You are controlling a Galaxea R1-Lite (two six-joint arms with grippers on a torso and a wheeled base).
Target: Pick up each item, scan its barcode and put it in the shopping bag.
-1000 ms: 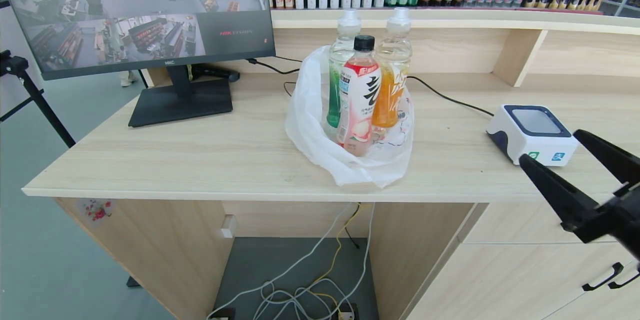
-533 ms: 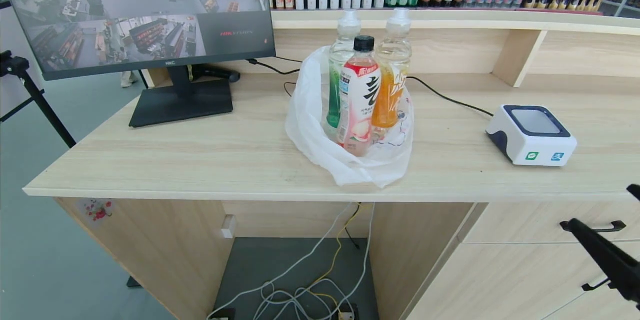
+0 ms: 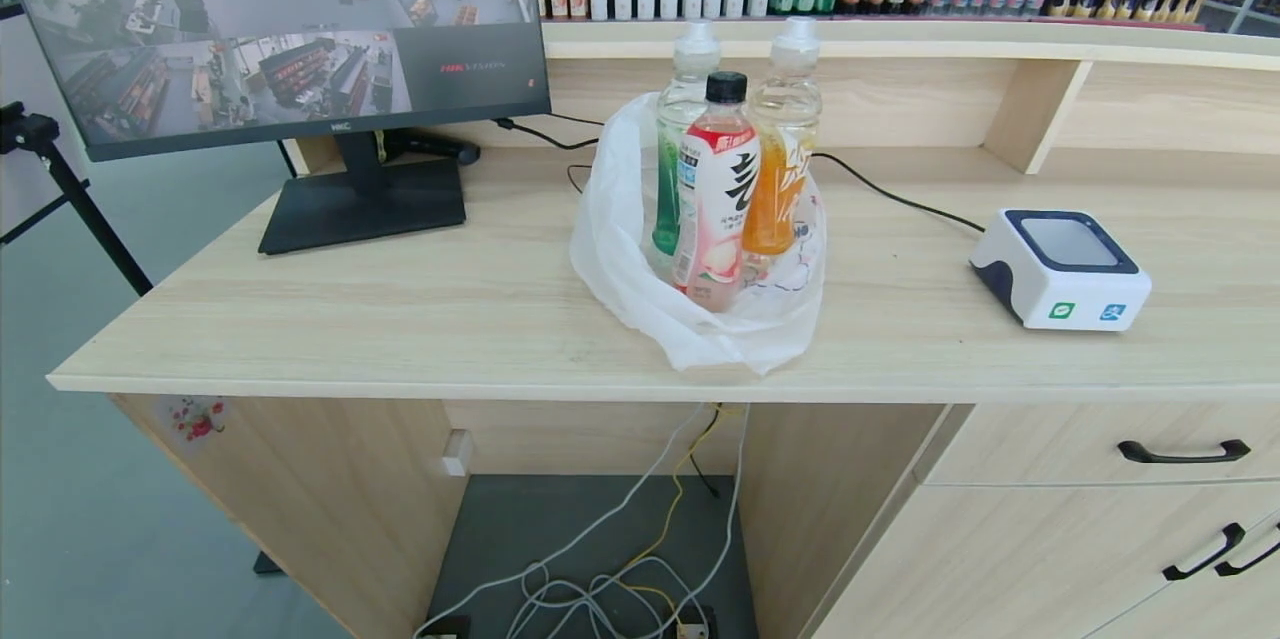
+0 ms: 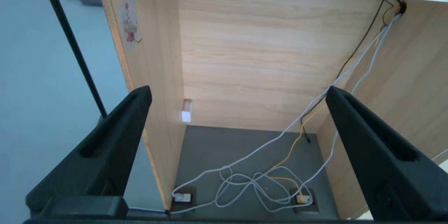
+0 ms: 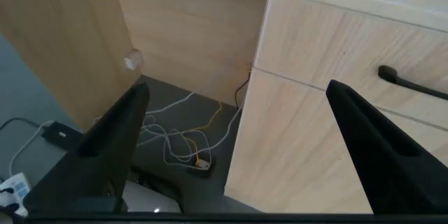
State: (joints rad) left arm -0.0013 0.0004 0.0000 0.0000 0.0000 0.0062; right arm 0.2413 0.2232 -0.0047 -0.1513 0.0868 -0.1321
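The pale wood-grain counter [image 3: 400,319] looks smooth and matt. The thin white plastic shopping bag [image 3: 620,249] is crinkled, translucent, softly shiny. The three clear plastic drink bottles [image 3: 715,189] gleam. The white-and-navy plastic scanner box [image 3: 1075,294] is smooth, its top window glossy.

The left gripper [image 4: 238,92] hangs with its two black fingers [image 4: 105,147] spread wide apart, one in the lower left of the frame, the other in the lower right, nothing between them. Past them stands the pale wooden desk [image 4: 252,42], its back panel filling the upper middle. A small flowered sticker [image 4: 129,21] sits on the side panel at upper left, and a white block [image 4: 186,116] is fixed lower down. White cables [image 4: 280,136] drop from the upper right and coil on the dark mat [image 4: 210,154] at bottom centre, beside a yellow cable [image 4: 287,175]. A black pole [image 4: 73,49] slants across the grey floor [image 4: 35,112] on the left
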